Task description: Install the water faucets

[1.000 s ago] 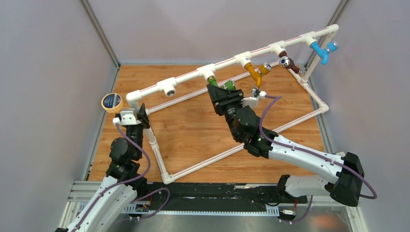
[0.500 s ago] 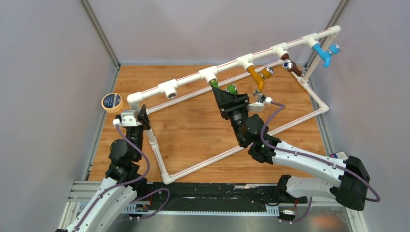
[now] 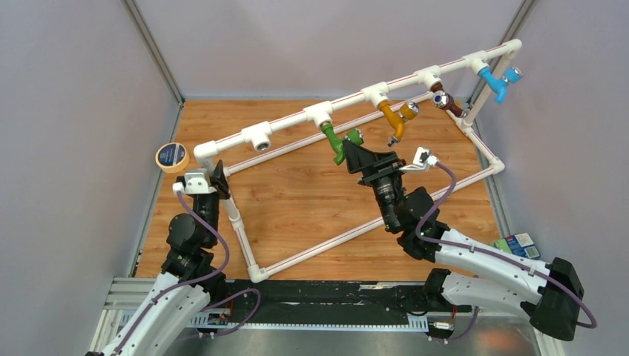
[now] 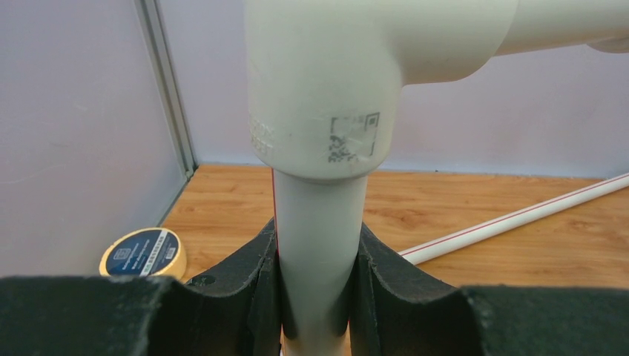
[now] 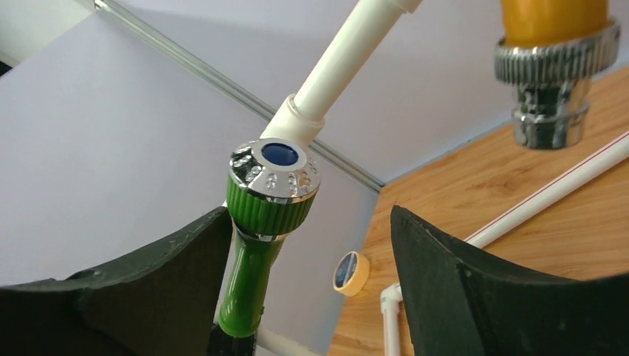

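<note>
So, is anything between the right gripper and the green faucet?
Nothing visible. The right gripper stands open, and the knob of the green faucet sits between its jaws. The orange faucet hangs off to the side, outside that gap.

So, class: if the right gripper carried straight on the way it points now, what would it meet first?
Most likely the green faucet: its silvery knob sits just ahead, between the right gripper's open jaws. Depth is hard to judge; the white pipe lies behind it.
</note>
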You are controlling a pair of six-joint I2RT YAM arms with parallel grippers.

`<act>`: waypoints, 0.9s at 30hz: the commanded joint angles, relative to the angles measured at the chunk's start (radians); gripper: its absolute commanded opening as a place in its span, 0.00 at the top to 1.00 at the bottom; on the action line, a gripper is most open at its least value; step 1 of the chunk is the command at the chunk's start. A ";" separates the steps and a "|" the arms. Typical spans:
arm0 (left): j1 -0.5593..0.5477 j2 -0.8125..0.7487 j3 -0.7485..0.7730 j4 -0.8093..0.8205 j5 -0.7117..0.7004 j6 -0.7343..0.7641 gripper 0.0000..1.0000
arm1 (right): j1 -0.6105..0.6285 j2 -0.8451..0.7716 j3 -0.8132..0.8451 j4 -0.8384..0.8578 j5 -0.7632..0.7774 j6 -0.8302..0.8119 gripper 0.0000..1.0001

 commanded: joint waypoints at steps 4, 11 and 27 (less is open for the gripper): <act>0.002 -0.009 -0.007 -0.019 -0.030 -0.010 1.00 | -0.014 -0.178 -0.022 -0.072 -0.208 -0.511 0.18; 0.002 -0.006 -0.004 -0.020 -0.023 -0.004 1.00 | -0.014 -0.312 0.091 -0.485 -0.566 -1.410 0.17; 0.001 -0.001 -0.002 -0.026 -0.019 -0.006 1.00 | -0.009 -0.082 0.258 -0.623 -0.561 -2.605 0.18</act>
